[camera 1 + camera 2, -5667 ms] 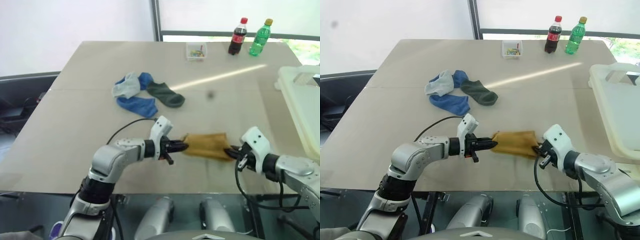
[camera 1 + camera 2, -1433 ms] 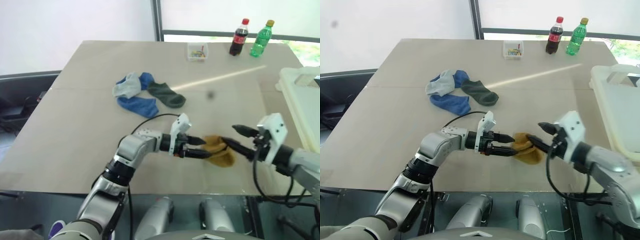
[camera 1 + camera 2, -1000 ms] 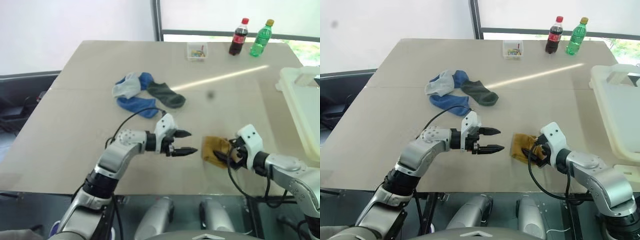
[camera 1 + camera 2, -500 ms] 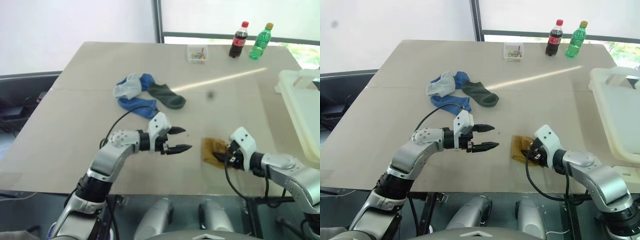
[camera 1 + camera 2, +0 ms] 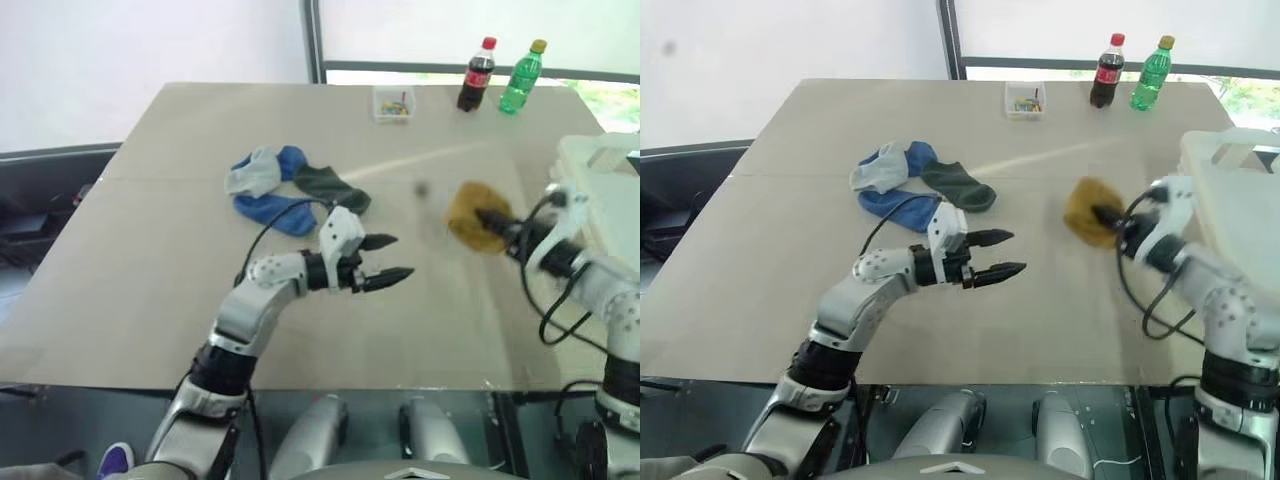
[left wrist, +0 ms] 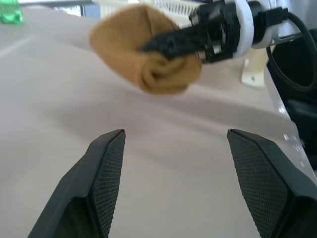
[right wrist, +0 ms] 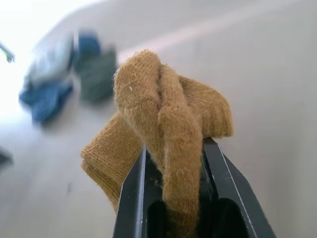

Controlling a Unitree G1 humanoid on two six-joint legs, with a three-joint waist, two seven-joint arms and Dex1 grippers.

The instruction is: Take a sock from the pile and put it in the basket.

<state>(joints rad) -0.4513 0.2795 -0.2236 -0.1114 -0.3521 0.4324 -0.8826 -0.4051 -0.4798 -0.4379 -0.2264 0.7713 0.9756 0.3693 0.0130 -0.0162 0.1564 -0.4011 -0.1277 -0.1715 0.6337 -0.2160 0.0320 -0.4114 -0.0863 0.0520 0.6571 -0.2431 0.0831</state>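
The right end effector [image 5: 1106, 214] is clamped on a mustard-yellow sock [image 5: 1087, 212], a knitted, ribbed bundle folded into a rounded lump and held clear above the smooth beige worktop [image 5: 790, 250]. The sock sits between the pile [image 5: 917, 187] and the basket [image 5: 1240, 235]. The pile is a loose heap of soft socks in grey, blue and dark green. The basket is cream-white hard plastic with a thick rim, cut off at the frame's edge. The left end effector [image 5: 995, 256] hangs empty, its textured black fingers [image 6: 106, 171] spread apart. Two bottles [image 5: 1127, 71] and a small clear box [image 5: 1024, 99] stand at the far edge.
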